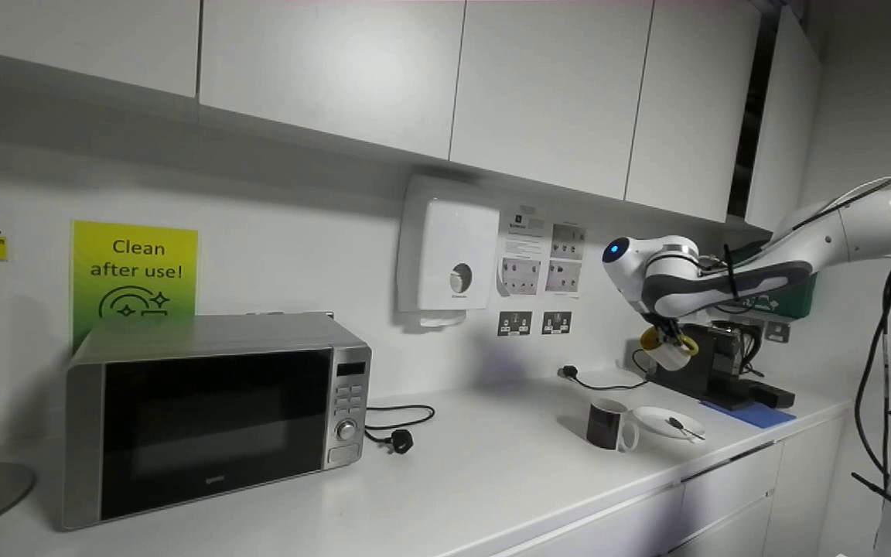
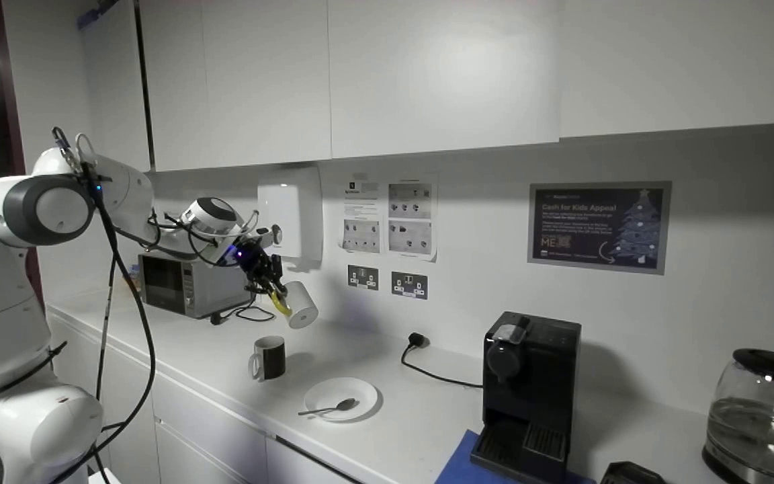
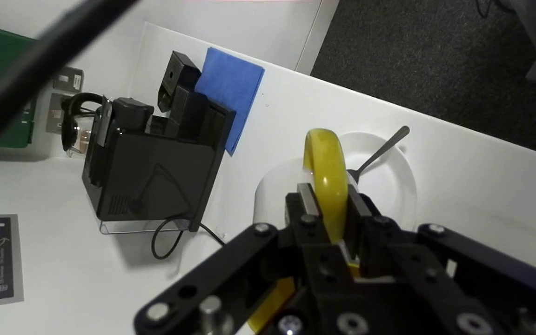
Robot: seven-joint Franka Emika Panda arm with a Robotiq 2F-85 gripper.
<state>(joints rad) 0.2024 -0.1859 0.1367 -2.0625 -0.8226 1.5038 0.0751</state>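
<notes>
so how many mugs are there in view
2: a yellow-handled white mug, held tilted in the gripper above the counter, and a white-handled dark mug, upright on the counter near the plate. Any inside the cabinets would be hidden.

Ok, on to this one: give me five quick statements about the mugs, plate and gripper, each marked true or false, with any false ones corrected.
1. The dark mug stands upright on the counter. True.
2. The gripper grips the white mug by its yellow handle. True.
3. The white mug rests upright on the counter. False: it is tilted and held in the air above it.
4. The dark mug has a yellow handle too. False: it has a white handle.
5. A spoon lies on the plate, reaching past its edge. True.
</notes>
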